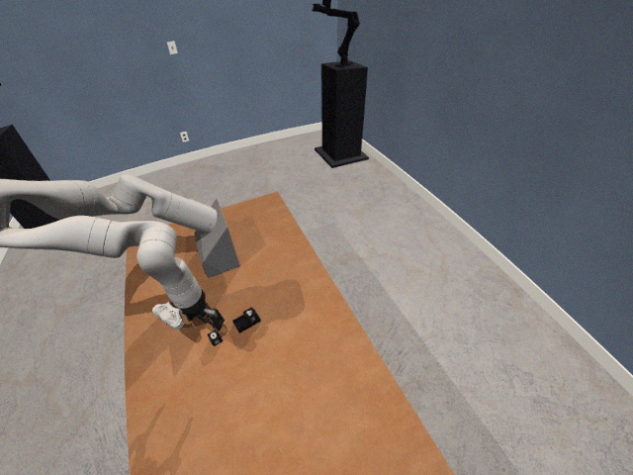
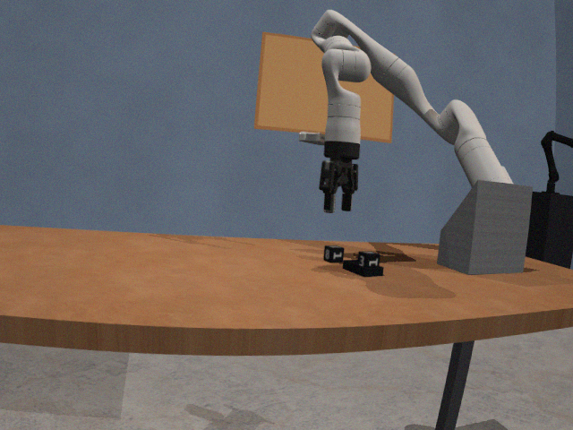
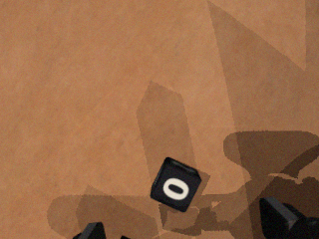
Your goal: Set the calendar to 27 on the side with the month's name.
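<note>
Gripper [image 2: 337,209] hangs high over the table [image 2: 139,278], fingers spread wide, nothing between them. Loose cube [image 3: 175,184] sits on the table at lower centre of the wrist view, 0 up, rotated against the frame. Second cube [image 2: 369,260] stands in the tray [image 2: 363,270], just right of the loose one in the exterior view, 1 and 3 showing.

Likely step: pick the loose cube. Yaw the wrist so the fingers square to two opposite faces, centre over it, then descend straight.

Room: plenty of bare table left of the cube; tray near on the other side, so keep the fingers off it. Table edges well apart.
</note>
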You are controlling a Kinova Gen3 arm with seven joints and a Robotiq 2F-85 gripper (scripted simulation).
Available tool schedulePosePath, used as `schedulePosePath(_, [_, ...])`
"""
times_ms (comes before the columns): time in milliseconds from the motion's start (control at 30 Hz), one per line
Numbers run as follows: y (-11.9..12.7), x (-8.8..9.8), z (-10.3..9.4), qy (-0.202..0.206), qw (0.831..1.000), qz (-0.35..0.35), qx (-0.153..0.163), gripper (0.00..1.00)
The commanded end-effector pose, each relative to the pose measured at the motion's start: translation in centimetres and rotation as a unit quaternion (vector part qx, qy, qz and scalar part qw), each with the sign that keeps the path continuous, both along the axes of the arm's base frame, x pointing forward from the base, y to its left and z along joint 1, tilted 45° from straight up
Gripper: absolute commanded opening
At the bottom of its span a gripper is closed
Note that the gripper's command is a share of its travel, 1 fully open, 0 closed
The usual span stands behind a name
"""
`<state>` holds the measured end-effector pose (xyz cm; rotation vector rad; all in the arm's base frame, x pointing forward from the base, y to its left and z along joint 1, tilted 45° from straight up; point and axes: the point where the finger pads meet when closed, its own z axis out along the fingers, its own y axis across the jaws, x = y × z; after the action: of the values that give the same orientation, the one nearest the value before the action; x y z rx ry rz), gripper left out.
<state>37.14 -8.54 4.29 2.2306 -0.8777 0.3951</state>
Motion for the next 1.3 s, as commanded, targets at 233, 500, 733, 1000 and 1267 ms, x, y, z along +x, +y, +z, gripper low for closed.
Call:
schedulePosePath(233, [0.09, 0.14, -0.01, -0.107, 0.989, -0.102, 0.004, 1.00])
schedulePosePath(500, [0.04, 0.18, -0.03, -0.159, 0.975, -0.154, 0.007, 1.00])
schedulePosePath(733, [0.01, 0.22, -0.04, -0.196, 0.962, -0.191, 0.009, 1.00])
schedulePosePath(1000, [0.00, 0.23, -0.04, -0.209, 0.956, -0.204, 0.009, 1.00])
schedulePosePath(1267, [-0.01, 0.23, -0.04, -0.211, 0.955, -0.206, 0.009, 0.48])
